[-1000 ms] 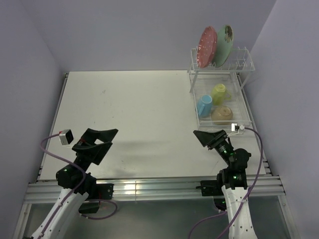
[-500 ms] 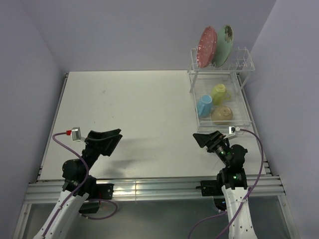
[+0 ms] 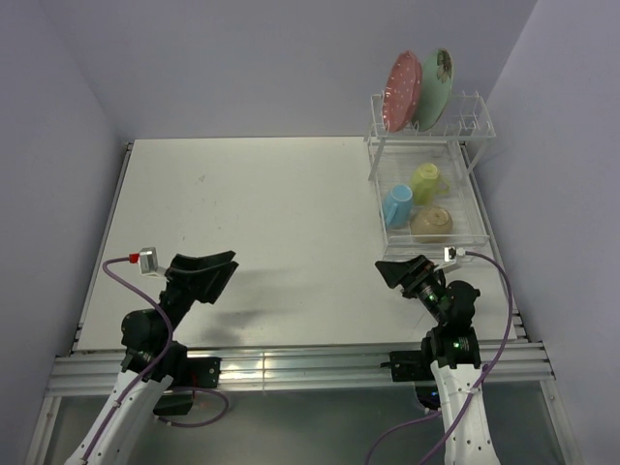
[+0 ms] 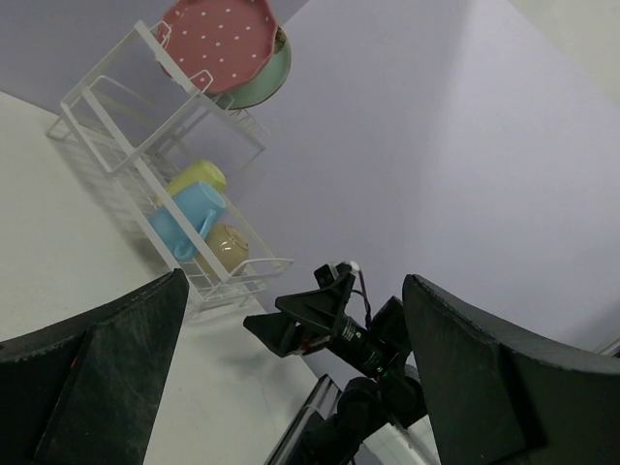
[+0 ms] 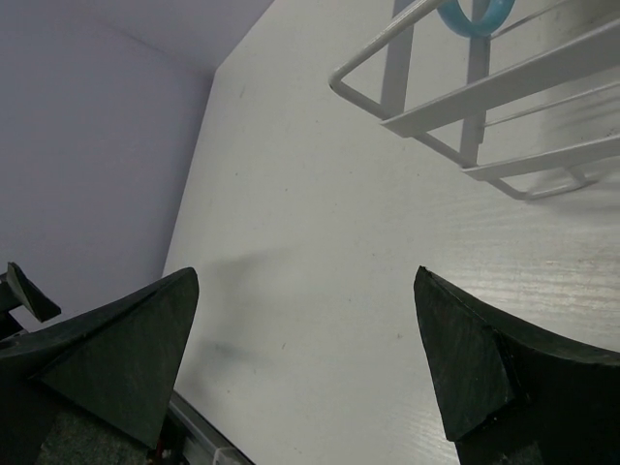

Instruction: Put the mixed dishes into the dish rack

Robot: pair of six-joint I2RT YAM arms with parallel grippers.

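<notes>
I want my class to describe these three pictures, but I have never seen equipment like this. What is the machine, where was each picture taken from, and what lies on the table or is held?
This is a robot with two arms bolted at the near edge of a white table. One picture looks down from above and behind the arms. The other two come from a camera on each wrist, so the dark wedges at their edges are the left fingers and the right fingers. Both pairs are spread open and hold nothing. At the far right stands a white wire dish rack. Its upper holder carries a pink dotted plate and a green plate on edge. Its lower basket holds a blue mug, a yellow-green mug and a cream bowl.
</notes>
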